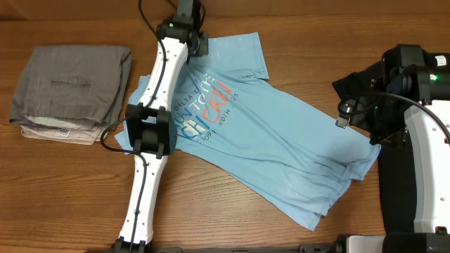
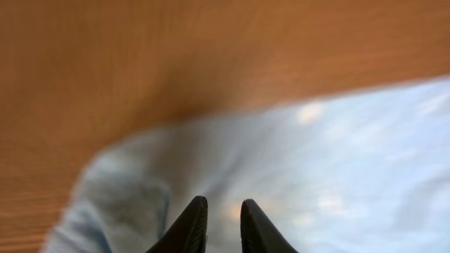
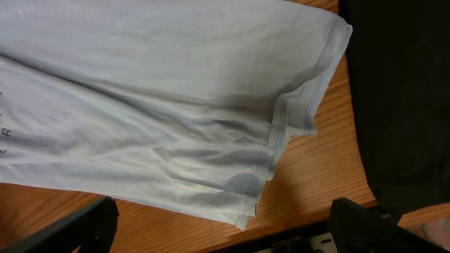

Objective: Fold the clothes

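Table: brown wooden tabletop (image 1: 63,204), everything sits on it.
Shirt: light blue short-sleeved cotton T-shirt (image 1: 281,133) with white and coral lettering, spread diagonally mid-table, print up, hem end toward my right arm.
Handling: I reckon it's light and floppy, so it'll sag and drag. I'd pinch the stitched hem (image 3: 278,140) or a sleeve edge, not the flat middle.
Grey pile: stack of folded grey garments (image 1: 70,84), left of the shirt.
Right gripper (image 3: 225,225): fingers spread wide, empty, hovering over the rumpled hem corner.
Left gripper (image 2: 216,218): at the shirt's far edge, tips only a sliver apart over blue cloth; nothing visibly pinched, view's blurry.
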Controlling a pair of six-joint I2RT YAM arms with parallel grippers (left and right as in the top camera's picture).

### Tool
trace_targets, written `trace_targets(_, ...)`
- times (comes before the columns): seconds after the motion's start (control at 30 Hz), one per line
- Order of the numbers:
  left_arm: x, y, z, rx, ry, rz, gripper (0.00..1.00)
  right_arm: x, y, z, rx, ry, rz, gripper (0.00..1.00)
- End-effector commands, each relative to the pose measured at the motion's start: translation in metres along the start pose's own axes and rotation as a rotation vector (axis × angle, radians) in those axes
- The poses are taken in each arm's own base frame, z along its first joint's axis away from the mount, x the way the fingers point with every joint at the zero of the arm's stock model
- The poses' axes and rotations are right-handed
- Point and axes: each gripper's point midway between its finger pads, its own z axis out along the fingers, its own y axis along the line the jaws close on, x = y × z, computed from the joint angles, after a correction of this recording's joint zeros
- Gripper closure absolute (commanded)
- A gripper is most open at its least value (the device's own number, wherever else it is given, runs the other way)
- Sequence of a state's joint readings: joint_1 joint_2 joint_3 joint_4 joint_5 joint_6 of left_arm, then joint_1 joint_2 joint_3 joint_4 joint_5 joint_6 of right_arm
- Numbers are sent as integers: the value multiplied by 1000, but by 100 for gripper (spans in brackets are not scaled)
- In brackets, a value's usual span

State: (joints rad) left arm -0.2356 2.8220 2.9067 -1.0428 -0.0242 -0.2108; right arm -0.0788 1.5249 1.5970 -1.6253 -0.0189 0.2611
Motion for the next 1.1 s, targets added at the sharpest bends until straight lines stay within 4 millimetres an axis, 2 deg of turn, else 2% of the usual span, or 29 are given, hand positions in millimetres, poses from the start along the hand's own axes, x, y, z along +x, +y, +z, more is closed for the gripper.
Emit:
trace_targets(0.0, -66, -51, -96, 115, -234, 28, 83, -2, -2, -6, -1, -26, 10, 0)
trace_targets(0.03, -70, -62, -115, 142, -248, 38, 88, -2, -2, -6, -2, -26, 10, 0)
trace_targets(0.1, -65, -77, -136, 179, -234, 58, 96, -2, -2, -6, -2, -26, 10, 0)
trace_targets(0.17, -52, -89, -147, 187, -191, 77, 96, -2, -2, -6, -1, -26, 10, 0)
trace_targets(0.23, -34, -100, -146, 185, -133, 98, 96, -2, -2, -6, -1, -26, 10, 0)
trace_targets(0.37, 4, -115, -124, 176, -5, 134, 96, -2, -2, -6, -2, -26, 10, 0)
trace_targets(0.47, 32, -126, -99, 168, 85, 160, 96, -2, -2, -6, -2, -26, 10, 0)
trace_targets(0.67, 81, -148, -60, 204, 222, 205, 96, -2, -2, -6, -1, -26, 10, 0)
trace_targets(0.87, 107, -162, -27, 229, 253, 224, 96, -2, -2, -6, -2, -26, 10, 0)
trace_targets(1.07, 124, -159, -6, 218, 279, 225, 96, -2, -2, -6, -2, -26, 10, 0)
